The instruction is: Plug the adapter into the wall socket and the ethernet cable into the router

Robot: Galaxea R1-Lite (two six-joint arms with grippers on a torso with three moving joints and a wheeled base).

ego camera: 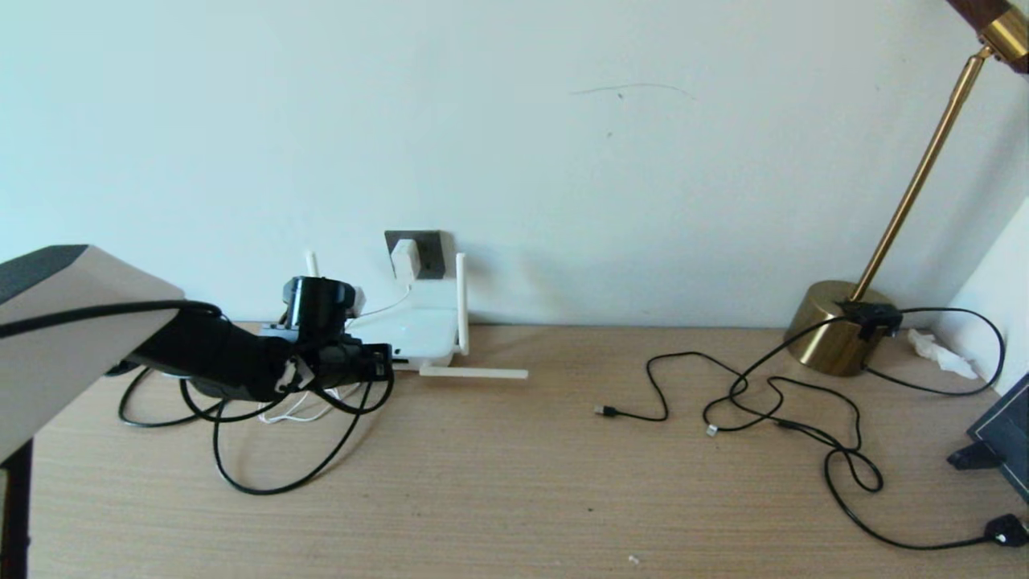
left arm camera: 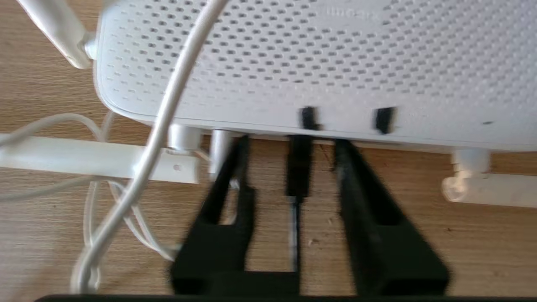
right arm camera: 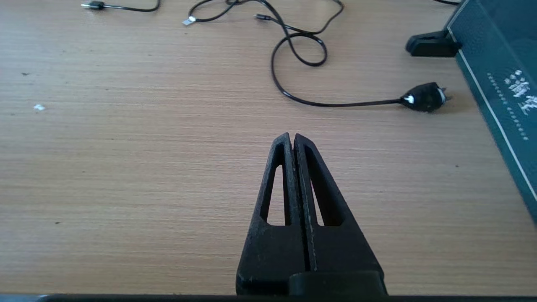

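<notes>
head view, desk: we've got a light wood-grain desk (ego camera: 514, 482) against a plain pale wall, matte all over.
head view, router: the flat white router (ego camera: 418, 334) sits on the desk at the wall, left of middle. We count three stick antennas here: two upright, one lying flat along the desk; the arm blocks the left part.
head view, adapter: the small white blocky adapter (ego camera: 405, 257) is seated in the dark grey square wall socket (ego camera: 426, 251) just above the router, its thin white cord dropping down toward the router.
head view, left gripper: the left gripper (ego camera: 378, 363) is right at the router's front edge; its fingers are hard to make out from here. The black ethernet cable (ego camera: 265, 474) loops on the desk under the arm.
head view, extras: a brass lamp (ego camera: 840, 326) at the right, cut off at the top, plus thin black cords (ego camera: 804, 418) tangled beside it.
left wrist view, router: the top is a grid of tiny holes, rounded corner. We see two dark slots on the edge.
left wrist view, left gripper: the two black fingers (left arm camera: 369, 201) stand apart, either side of the ethernet cable's boxy plug (left arm camera: 298, 167), which reaches the router's edge. Not touching it as far as we can tell; it's blurry.
right wrist view, right gripper: the right gripper (right arm camera: 292, 138) hangs over bare desk, its two ribbed black fingers pressed together, holding nothing. One black power plug (right arm camera: 423, 97) lies nearby.
</notes>
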